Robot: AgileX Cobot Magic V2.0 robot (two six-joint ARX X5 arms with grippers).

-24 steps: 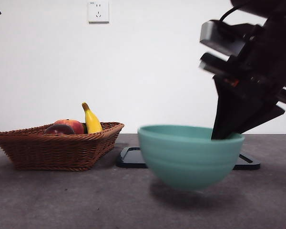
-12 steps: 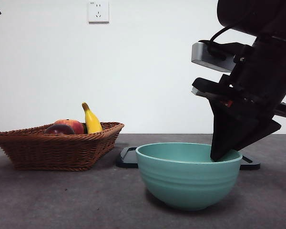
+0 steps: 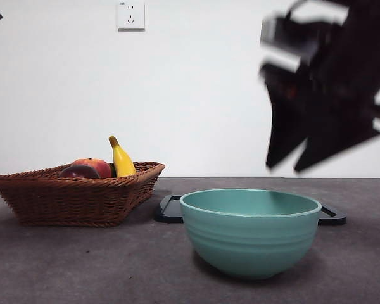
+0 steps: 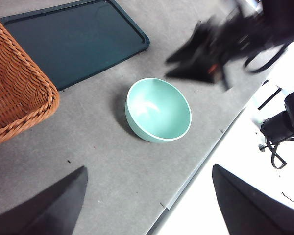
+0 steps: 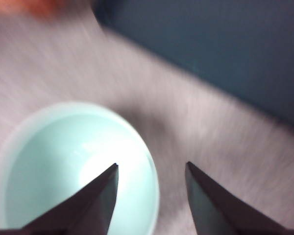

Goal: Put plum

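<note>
- Right claw (image 3: 291, 170): blurred, jaws apart and empty, above round teal ceramic bowl (image 3: 250, 231) on grey worktop (image 3: 82, 266).
- Dark maroon plum (image 3: 78, 171): in brown wicker basket (image 3: 69, 199).
- Left claw (image 4: 147, 205): jaws wide apart, empty.

A round mint-green ceramic bowl (image 4: 158, 110) sits on grey table (image 4: 103, 161), with woven brown wicker basket (image 4: 14, 83) at its nine o'clock.
</note>
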